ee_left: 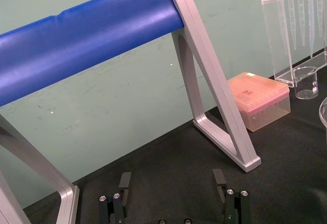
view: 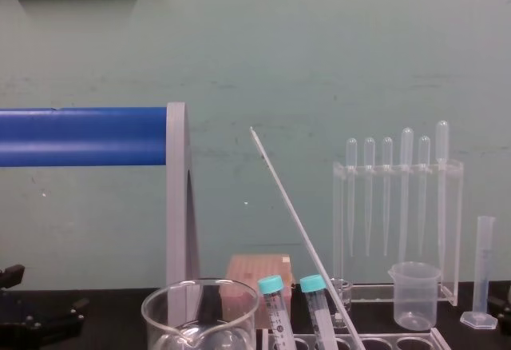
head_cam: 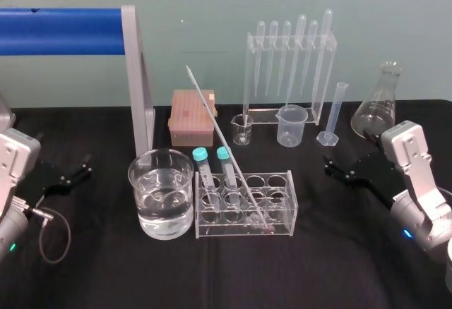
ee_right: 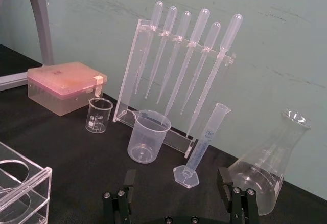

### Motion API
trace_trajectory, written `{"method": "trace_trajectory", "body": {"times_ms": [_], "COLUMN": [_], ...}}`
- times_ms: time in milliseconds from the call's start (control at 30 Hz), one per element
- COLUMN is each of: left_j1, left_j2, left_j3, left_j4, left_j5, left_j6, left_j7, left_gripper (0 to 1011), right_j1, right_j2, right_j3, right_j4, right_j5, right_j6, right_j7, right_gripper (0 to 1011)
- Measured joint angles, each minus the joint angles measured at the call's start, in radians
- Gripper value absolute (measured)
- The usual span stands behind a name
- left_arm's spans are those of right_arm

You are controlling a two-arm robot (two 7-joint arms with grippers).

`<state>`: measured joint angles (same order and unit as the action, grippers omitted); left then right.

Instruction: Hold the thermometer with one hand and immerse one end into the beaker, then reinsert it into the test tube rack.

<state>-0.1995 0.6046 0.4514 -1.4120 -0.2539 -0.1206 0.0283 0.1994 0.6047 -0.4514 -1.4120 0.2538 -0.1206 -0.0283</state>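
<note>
1. Head view: both arms rest low at the sides of the tabletop. The left gripper and right gripper both point inward. The thermometer stands between the two sets of jaws, nearer the right ones. Its lower end is down in a front hole of the test tube rack, and the stem leans back toward the left jaws' side. The rack props it up, so the upper stem is free to pinch. The beaker, part full of clear liquid, sits just beside the rack on the left jaws' side, which I judge keeps the dip short. Two teal-capped tubes fill rack holes next to it.
2. Left wrist view: my left jaws are spread with nothing between them. Ahead of them is the leg of the blue-barred frame, with a tip box beyond.
3. Right wrist view: my right jaws are spread wide and empty. Past their tips stand the pipette stand, a plastic beaker, a measuring cylinder and a conical flask. I judge these to be clutter to steer clear of. The rack's corner lies off to one side of the jaws.
4. Chest view: the thermometer slants up well above the beaker's rim. I judge nothing has begun yet, and a mid-stem pinch from the right jaws looks cleanest.
</note>
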Motion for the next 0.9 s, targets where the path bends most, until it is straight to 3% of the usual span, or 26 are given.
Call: {"method": "trace_trajectory", "body": {"times_ms": [900], "left_j1": [0.0], "left_j2": [0.0], "left_j3": [0.0], "left_j4": [0.0], "left_j5": [0.0], "left_j6": [0.0], "left_j7": [0.0], "left_gripper": [1008], "right_j1": [0.0], "right_j2": [0.0], "right_j3": [0.0], "right_j4": [0.0], "right_j5": [0.0], "right_j6": [0.0], "right_j7": [0.0], "right_gripper": [1002]}}
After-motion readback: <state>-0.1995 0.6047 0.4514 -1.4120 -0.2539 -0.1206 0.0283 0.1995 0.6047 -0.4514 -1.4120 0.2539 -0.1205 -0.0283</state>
